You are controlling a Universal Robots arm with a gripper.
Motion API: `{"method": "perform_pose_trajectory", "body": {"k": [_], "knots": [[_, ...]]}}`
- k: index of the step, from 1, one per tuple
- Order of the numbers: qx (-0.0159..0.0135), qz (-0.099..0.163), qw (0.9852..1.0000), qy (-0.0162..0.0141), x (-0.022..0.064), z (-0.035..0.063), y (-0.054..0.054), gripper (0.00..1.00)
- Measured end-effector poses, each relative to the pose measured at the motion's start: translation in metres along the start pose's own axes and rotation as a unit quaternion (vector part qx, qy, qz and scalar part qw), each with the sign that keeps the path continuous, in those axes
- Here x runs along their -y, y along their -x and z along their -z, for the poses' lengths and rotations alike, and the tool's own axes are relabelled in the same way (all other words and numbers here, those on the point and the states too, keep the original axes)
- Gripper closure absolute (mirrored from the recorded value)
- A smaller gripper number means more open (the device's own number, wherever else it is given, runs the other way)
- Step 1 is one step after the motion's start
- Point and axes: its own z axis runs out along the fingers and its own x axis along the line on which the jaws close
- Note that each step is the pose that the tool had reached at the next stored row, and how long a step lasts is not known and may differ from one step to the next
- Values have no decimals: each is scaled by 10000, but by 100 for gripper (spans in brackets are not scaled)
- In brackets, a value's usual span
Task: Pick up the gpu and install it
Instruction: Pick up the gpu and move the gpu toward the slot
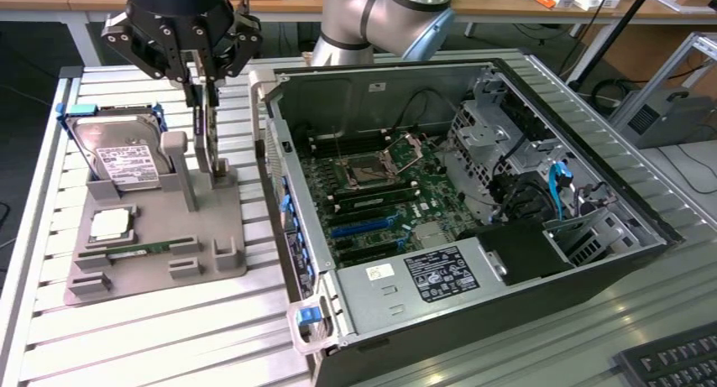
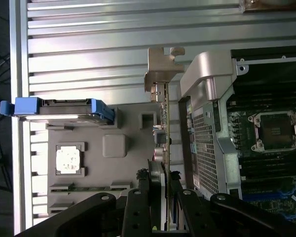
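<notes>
Squarely over the flat grey fixture plate (image 1: 207,229) (image 2: 96,170), the arm's black jaws reach down and are clamped on the upper edge of the thin, dark-faced rectangular gpu (image 1: 203,135) (image 2: 166,129), one on each face of the card. The card stands upright on its edge, its lower end down among the plate's grey posts (whether it rests in its slot or sits just clear of it, I cannot tell). In the wrist view the card is seen edge-on, with its silver metal bracket (image 2: 162,69) at the end far from the jaws, and it runs just beside the outer wall of the open silver-and-black computer case (image 1: 370,279) (image 2: 207,89) without touching it. On the same plate, on the side away from the case, a silver hard drive with a white label in a blue carrier (image 1: 121,156) (image 2: 59,108) stands upright in its holder. Nearby a small square silver processor chip (image 1: 109,225) (image 2: 69,159) lies flat, and a narrow green memory stick (image 1: 140,249) (image 2: 86,187) lies in its groove. The plate is at the exterior view's left on the ribbed aluminium tabletop (image 1: 168,337) (image 2: 113,39), with the case just beside it towards the exterior view's right. Inside the case, the green motherboard (image 1: 387,204) carries a square metal processor socket (image 1: 368,170) (image 2: 275,129). The grey arm with a pale blue joint cap (image 1: 387,18) rises behind the case.
</notes>
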Motion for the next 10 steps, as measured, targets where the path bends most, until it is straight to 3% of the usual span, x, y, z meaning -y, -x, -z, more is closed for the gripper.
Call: {"method": "perform_pose_trajectory", "body": {"k": [10], "knots": [[-1,-1,10000,15,-8,46,1,73]]}}
